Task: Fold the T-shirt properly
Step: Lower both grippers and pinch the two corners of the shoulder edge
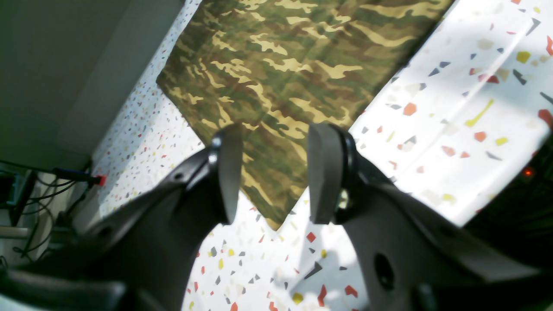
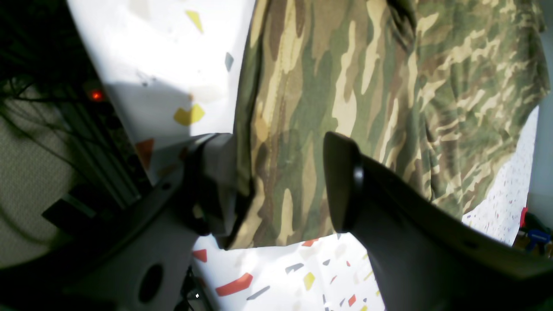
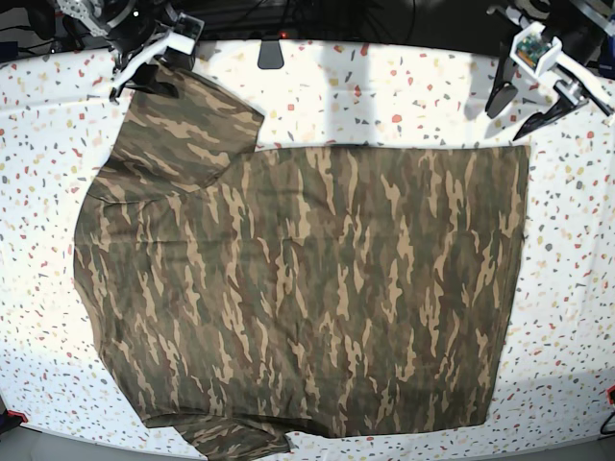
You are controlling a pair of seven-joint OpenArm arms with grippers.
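Start of the fold: the T-shirt [image 3: 307,288] lies spread flat on the speckled surface [image 3: 404,96], both tools at its far corners.

The right tool [image 2: 281,181] is spread apart over the sleeve edge, both fingers above the cloth, but it is not clenched; the left tool [image 1: 272,172] hangs released above the hem corner [image 1: 276,216], not touching it; I judge the next move calls for both to descend, pinch the cloth, then carry that edge toward the near side.
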